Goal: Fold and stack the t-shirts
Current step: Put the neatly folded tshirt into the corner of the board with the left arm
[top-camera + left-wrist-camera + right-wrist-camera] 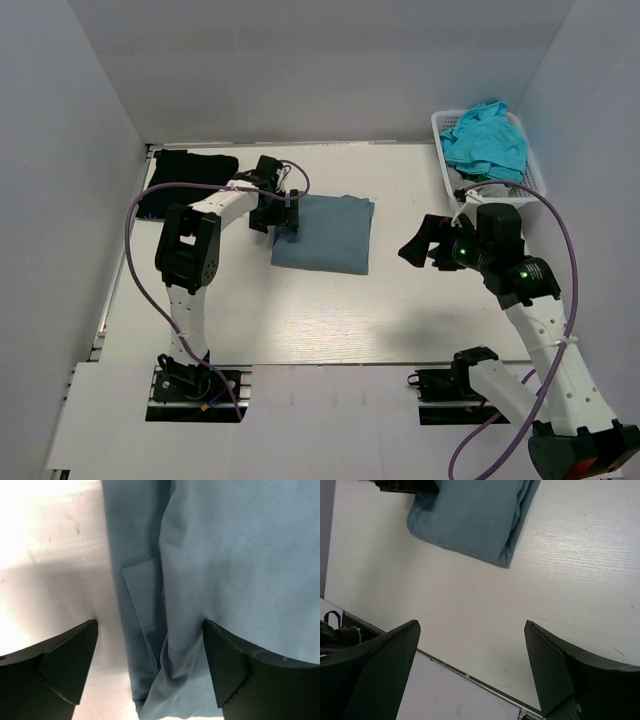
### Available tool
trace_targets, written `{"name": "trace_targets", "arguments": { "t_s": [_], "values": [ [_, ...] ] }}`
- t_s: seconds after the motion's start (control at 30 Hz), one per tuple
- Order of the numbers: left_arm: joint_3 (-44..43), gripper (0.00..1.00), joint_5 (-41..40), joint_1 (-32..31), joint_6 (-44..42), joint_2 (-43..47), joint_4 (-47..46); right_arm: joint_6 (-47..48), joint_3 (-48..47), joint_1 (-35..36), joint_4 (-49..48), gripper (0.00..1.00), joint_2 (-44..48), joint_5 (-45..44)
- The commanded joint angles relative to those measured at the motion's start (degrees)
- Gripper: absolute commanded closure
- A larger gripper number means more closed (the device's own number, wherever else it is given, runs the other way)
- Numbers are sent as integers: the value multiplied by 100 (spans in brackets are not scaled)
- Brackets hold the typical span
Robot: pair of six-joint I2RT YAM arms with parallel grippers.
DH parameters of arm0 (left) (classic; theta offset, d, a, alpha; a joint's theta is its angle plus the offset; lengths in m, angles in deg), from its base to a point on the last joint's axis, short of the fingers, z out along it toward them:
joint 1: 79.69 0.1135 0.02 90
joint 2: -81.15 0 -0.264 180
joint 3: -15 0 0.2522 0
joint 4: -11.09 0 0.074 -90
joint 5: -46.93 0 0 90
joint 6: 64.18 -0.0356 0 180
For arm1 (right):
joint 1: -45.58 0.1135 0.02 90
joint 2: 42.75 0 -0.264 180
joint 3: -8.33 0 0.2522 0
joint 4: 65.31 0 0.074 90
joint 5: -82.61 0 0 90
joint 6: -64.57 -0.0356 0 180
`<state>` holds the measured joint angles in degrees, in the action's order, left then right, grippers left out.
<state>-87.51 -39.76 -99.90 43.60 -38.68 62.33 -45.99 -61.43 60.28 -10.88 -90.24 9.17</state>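
**Item 1. Slate-blue t-shirt** point(325, 235). You find it at the centre of the top view. It is folded to a compact rectangle and lies flat on the counter point(400, 320). The cloth is soft and matte with a fine knit, and the corners are rounded. In the left wrist view its stacked layers show along the edge, with one inner flap point(142, 580) peeking out. Judged folded and awaiting transfer to a stack.

**Item 2. Left jaws.** They stand apart on the left arm point(225, 205) and straddle the shirt's left edge. One black wedge finger point(65, 660) is over bare counter and the other point(235, 665) is over cloth, which puckers beside it. That placement suits pinching all the layers at once, so you can probably lift or drag the bundle without unfolding it. Nothing is clamped.

**Item 3. Right jaws.** They stand apart and empty on the right arm point(525, 280), over bare counter right of centre. They are well clear of the shirt and are probably parked out of the way.

**Item 4. Black t-shirt** point(185, 168). It sits in the upper left of the top view as a low dark bundle beside the wall. This is the likely stack site. The fold quality is too dark to tell.

**Item 5. Turquoise t-shirts** point(488, 140). They are in the upper right, crumpled and unfolded, heaped in the basket point(438, 128), which is white plastic lattice. These are yours to fold later.

**Item 6. Counter.** It is pale and faintly wood-grained, a smooth surface that cloth should slide on.
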Motion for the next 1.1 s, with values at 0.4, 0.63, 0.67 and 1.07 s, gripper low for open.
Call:
{"name": "trace_targets", "arguments": {
  "t_s": [0.4, 0.63, 0.67, 1.07],
  "values": [
    [1097, 94, 750, -62, 542, -304, -1524, -247, 266, -11, -155, 9, 64, -302],
    [966, 100, -39, -62, 218, 319, -1366, -379, 380, -20, -261, 9, 275, -644],
    [747, 100, -189, -62, 139, 494, -1305, -405, 398, -11, -243, 9, 275, -680],
    [217, 100, -1666, 52, -1171, 2033, -1146, -520, 644, -20, -278, 9, 310, -1233]
  ]
}}
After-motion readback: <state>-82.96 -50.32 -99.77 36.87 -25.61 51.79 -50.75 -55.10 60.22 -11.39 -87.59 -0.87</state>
